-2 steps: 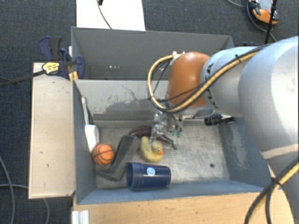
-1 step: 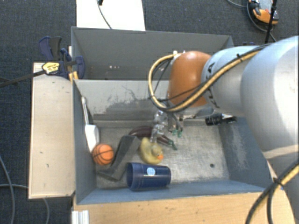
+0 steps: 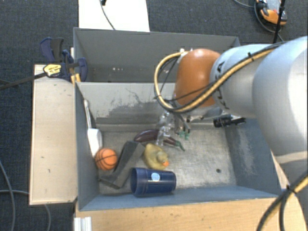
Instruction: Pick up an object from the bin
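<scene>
My gripper [image 3: 167, 130] hangs low over the middle of the bin, under the orange wrist cover. Just left of it, and touching or nearly touching it, lies a dark purple toy eggplant [image 3: 146, 136]. A small green piece [image 3: 183, 135] sits at the gripper's right side. A yellow rubber duck [image 3: 156, 156] rests just in front of the gripper, nearer the front wall. Whether anything is held cannot be seen.
A blue cup [image 3: 153, 181] lies on its side by the front wall. To the left sit a dark grey flat tool [image 3: 123, 164], an orange toy basketball [image 3: 106, 159] and a white-handled utensil [image 3: 92, 134] against the left wall. The arm covers the bin's right rear.
</scene>
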Available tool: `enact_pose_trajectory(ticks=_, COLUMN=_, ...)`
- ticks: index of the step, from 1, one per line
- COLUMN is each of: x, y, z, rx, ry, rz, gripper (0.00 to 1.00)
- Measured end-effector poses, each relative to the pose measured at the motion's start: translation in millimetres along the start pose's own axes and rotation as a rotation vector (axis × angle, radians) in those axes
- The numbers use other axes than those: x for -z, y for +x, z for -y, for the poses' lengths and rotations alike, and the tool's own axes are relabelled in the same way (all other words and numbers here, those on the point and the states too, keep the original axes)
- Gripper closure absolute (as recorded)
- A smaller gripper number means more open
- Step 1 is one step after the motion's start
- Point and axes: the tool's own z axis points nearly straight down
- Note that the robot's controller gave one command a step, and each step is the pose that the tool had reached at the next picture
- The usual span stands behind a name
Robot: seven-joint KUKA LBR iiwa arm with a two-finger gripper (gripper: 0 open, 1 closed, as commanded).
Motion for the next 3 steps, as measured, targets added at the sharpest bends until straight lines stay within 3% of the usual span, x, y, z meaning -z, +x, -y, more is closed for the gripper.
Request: enact_pose_trajectory(ticks=3, x=35, y=1.7, z=1, rx=0.003, ry=0.003, rz=-0.012, gripper=1.0)
